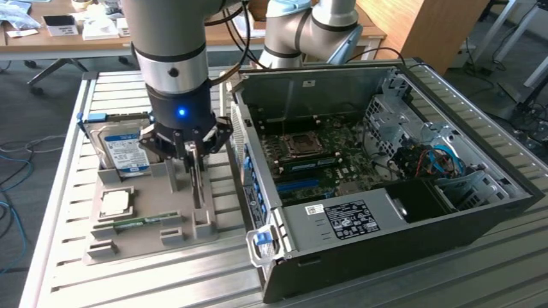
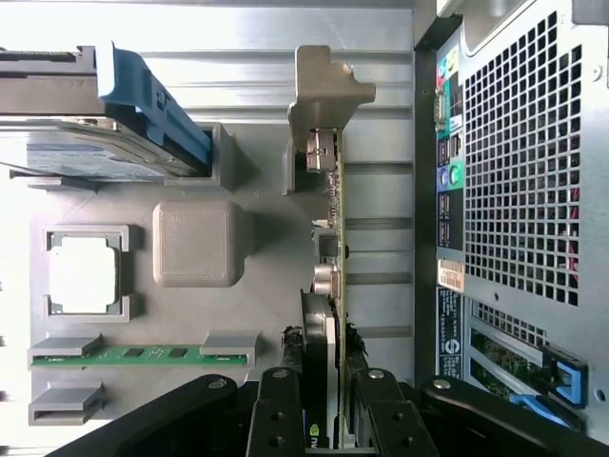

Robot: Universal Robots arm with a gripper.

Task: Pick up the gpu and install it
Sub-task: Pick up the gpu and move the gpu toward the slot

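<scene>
Tool (image 1: 190, 168) sits over the grey parts tray (image 1: 154, 192) on the bench (image 1: 128, 282), its fingers (image 2: 278, 419) clamped on either side of the gpu (image 2: 330, 190). The gpu stands upright on its edge in the tray's slot, on the tray side nearest the open computer case (image 1: 445, 218). A hard drive (image 1: 124, 151) and a RAM stick (image 1: 145, 222) are also in the tray.

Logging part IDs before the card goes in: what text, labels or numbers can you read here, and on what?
Nothing can be quoted.
power supply label: black print on white, too small to read.
hard drive label: blue and white, blurred.
rear-panel sticker on the computer case: too small to read.
</scene>
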